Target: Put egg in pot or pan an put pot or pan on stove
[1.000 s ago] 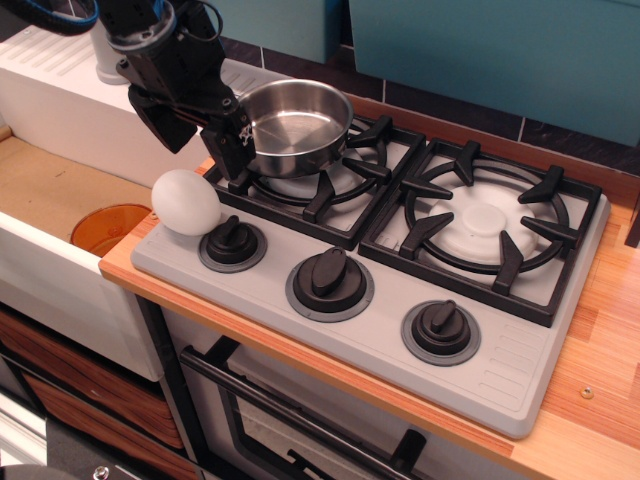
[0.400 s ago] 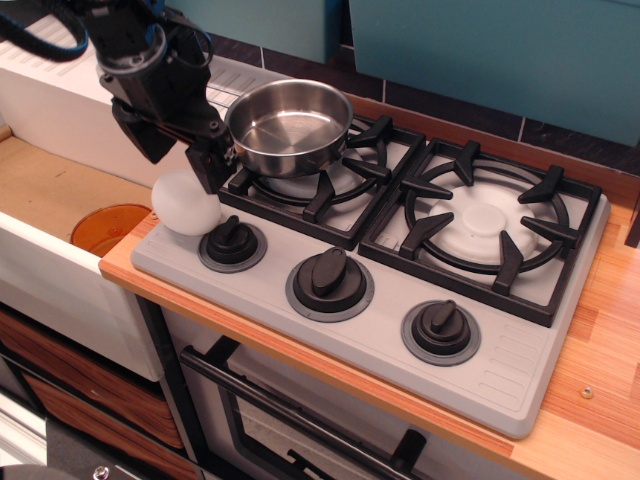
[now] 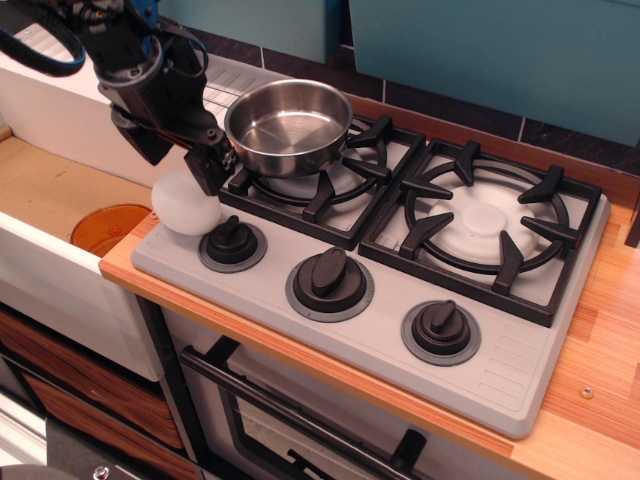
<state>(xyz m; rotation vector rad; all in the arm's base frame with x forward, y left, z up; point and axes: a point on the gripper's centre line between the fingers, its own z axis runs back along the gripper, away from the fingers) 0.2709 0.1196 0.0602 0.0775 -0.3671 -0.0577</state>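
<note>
Here: wooden counter (image 3: 600, 350) | grey stove (image 3: 380, 330) | teal wall (image 3: 500, 50) | pincer (image 3: 205, 165) grip unclear

Shiny steel pan (image 3: 288, 128), matte egg (image 3: 185, 208)

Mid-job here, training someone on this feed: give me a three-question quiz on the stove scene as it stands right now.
1. True or false: the egg lies inside the pan.
2. Which grate holds the pan? A) the one nearer the sink B) the one farther from the sink C) neither.
3. Fill in: the egg rests on the grey stove top beside the ____ of the three knobs, counted from the sink side.

Key:
1. False; the pan is empty and the egg sits outside it, just below the pincer.
2. A.
3. First, the knob closest to the sink.
</note>
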